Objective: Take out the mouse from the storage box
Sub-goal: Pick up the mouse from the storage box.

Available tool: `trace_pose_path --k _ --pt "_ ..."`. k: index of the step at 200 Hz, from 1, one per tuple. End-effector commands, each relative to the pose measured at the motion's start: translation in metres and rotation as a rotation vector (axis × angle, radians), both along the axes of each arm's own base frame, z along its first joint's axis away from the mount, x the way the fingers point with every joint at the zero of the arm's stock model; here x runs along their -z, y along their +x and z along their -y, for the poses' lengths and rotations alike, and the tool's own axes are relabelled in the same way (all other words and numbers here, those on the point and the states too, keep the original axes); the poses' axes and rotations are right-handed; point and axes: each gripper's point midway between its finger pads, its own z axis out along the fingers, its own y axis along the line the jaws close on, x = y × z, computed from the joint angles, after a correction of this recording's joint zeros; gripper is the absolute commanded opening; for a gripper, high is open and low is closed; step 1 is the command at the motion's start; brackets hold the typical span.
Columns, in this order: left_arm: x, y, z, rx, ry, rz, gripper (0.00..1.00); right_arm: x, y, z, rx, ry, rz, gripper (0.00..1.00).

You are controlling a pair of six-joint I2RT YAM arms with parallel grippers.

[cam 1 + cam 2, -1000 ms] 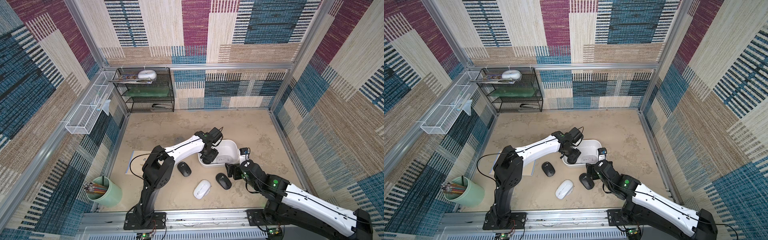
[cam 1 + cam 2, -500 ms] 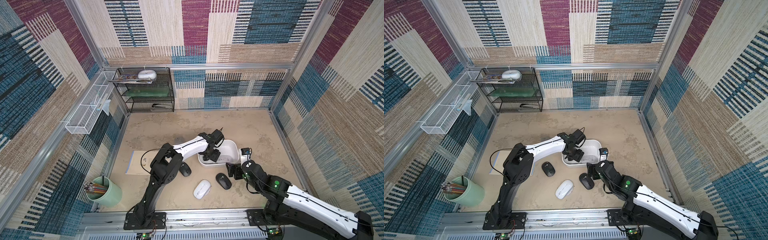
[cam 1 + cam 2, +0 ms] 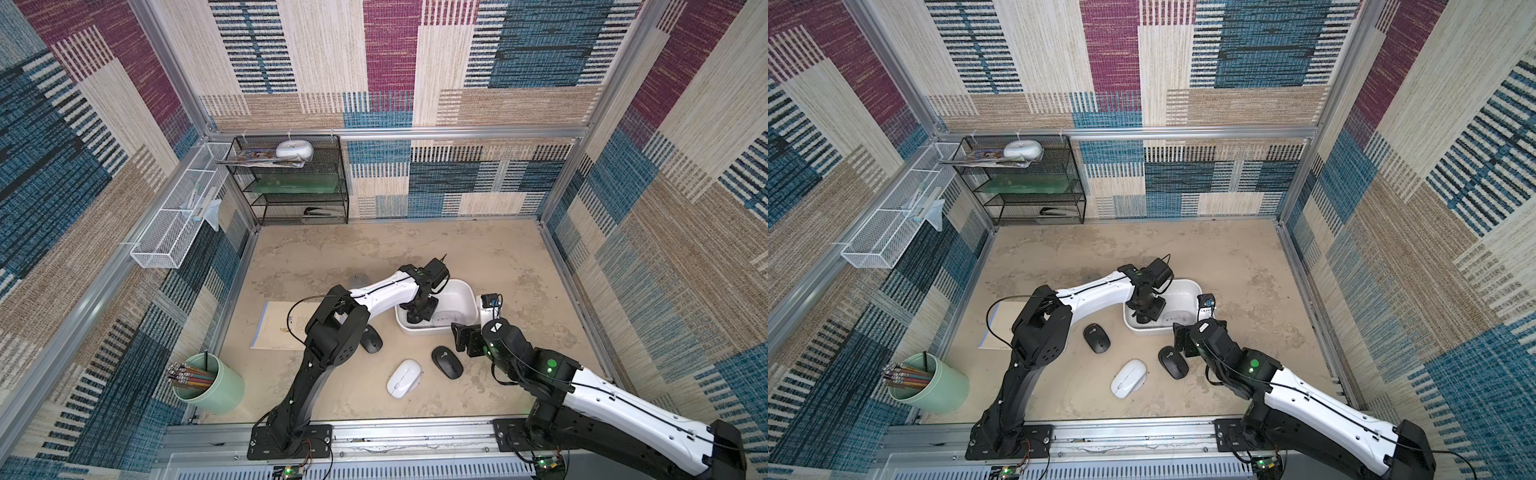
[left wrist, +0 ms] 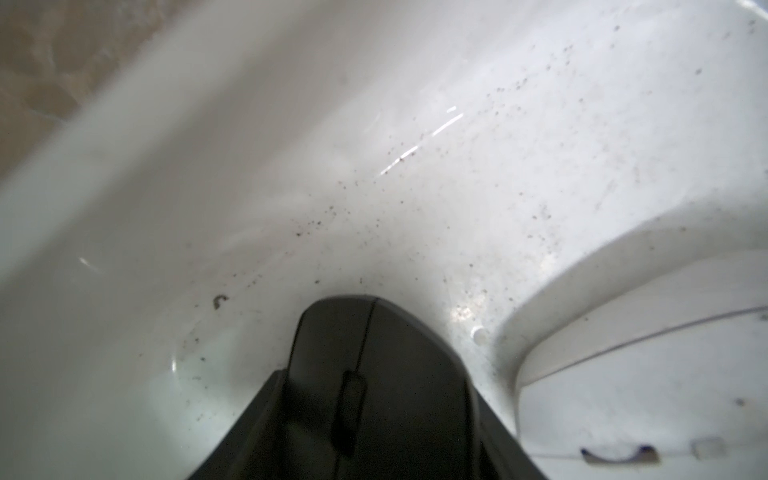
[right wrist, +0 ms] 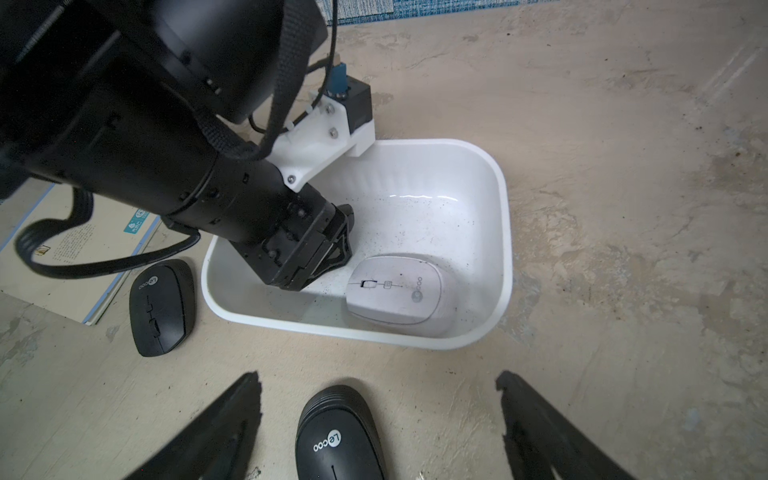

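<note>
The left gripper [image 3: 417,319] is down inside the storage box [image 5: 436,142], at the box's 7 o'clock corner in both top views. Its jaws are pressed against both flanks of a black mouse [image 4: 374,353] (the left wrist view shows the mouse pointing nose-out between them, over the speckled box floor). Whether the mouse is lifted clear of that floor I cannot tell. A white mouse [image 5: 399,291] lies flat in the same box toward 5 o'clock, just beside that gripper but apart from it.

The right gripper [image 5: 378,376] hangs just outside the box's near wall, at about 5 o'clock from it, with its jaws spread wide and holding nothing. A second black mouse [image 5: 336,436] lies on the table [image 3: 519,257] below the gap between them, at the box's 6 o'clock. A third black mouse [image 5: 162,307] sits at the box's 8 o'clock, just beside a booklet [image 3: 278,328]. A second white mouse [image 3: 403,378] lies farther out at 7 o'clock.
</note>
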Motion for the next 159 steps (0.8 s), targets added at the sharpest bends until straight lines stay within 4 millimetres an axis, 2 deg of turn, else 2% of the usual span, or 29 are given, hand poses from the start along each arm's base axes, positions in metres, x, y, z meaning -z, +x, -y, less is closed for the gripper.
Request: trace_pose_path --k 1,35,85,136,159 --pt "-0.006 0.000 -0.004 -0.007 0.009 0.009 0.44 -0.009 0.003 0.000 0.011 0.023 0.021 0.92" --pt "-0.022 0.001 -0.002 -0.008 -0.022 0.035 0.36 -0.015 0.001 0.005 0.029 0.045 0.038 0.92" --pt "-0.022 0.001 -0.002 0.000 -0.019 0.036 0.22 -0.014 -0.003 0.009 0.042 0.076 0.026 0.92" --pt "-0.038 0.003 -0.002 0.002 -0.031 0.071 0.20 -0.028 -0.002 0.016 0.064 0.068 0.066 0.92" --pt "-0.059 0.005 -0.002 0.007 -0.055 0.105 0.20 -0.027 0.002 0.022 0.097 0.044 0.075 0.92"
